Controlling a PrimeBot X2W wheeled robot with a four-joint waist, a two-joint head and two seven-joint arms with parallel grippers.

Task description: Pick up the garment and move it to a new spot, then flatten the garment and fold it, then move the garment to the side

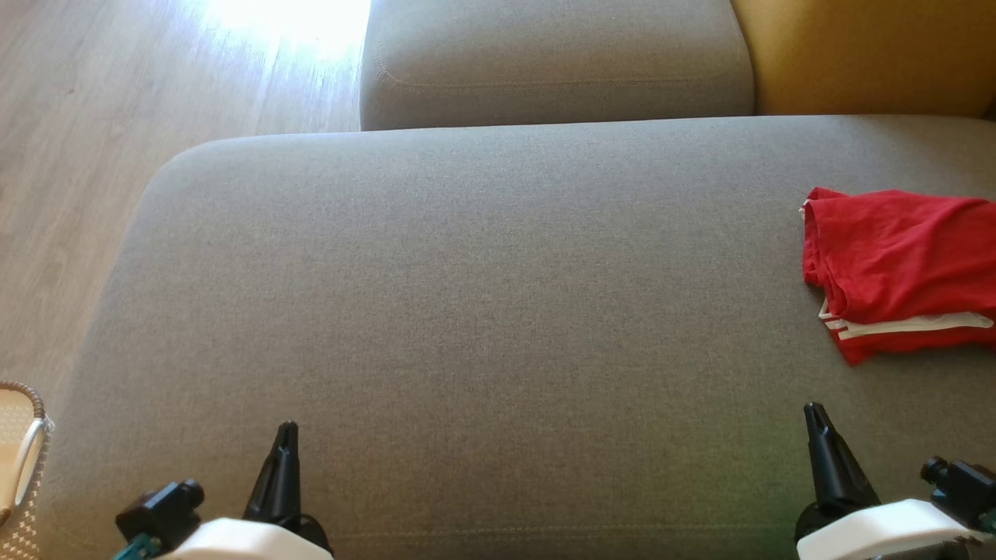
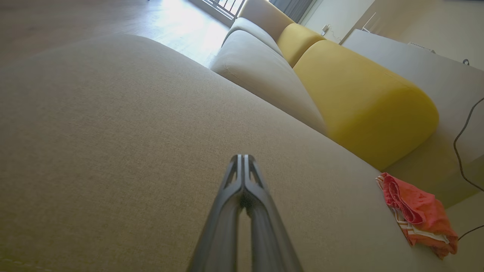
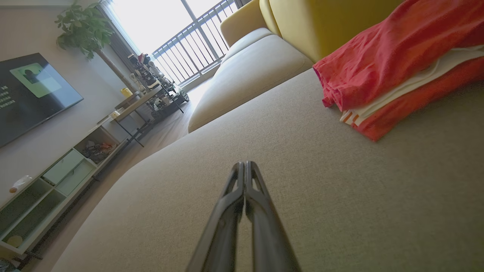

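Note:
The garment (image 1: 895,264) is red with white stripes and lies folded in a compact stack at the far right of the grey sofa seat (image 1: 482,295). The left wrist view has the garment (image 2: 416,211) at its lower right, and in the right wrist view the garment (image 3: 397,64) lies close, at the upper right. My left gripper (image 1: 286,429) rests shut near the seat's front edge at the lower left, holding nothing. My right gripper (image 1: 813,411) is shut and empty at the lower right, a short way in front of the garment. Both pairs of fingertips (image 2: 242,158) (image 3: 244,165) meet.
A second grey cushion (image 1: 552,62) and a yellow cushion (image 1: 871,54) stand behind the seat. Wooden floor (image 1: 85,155) lies to the left, with a woven basket (image 1: 19,459) at the lower left edge. A black cable (image 2: 463,151) runs beside the sofa.

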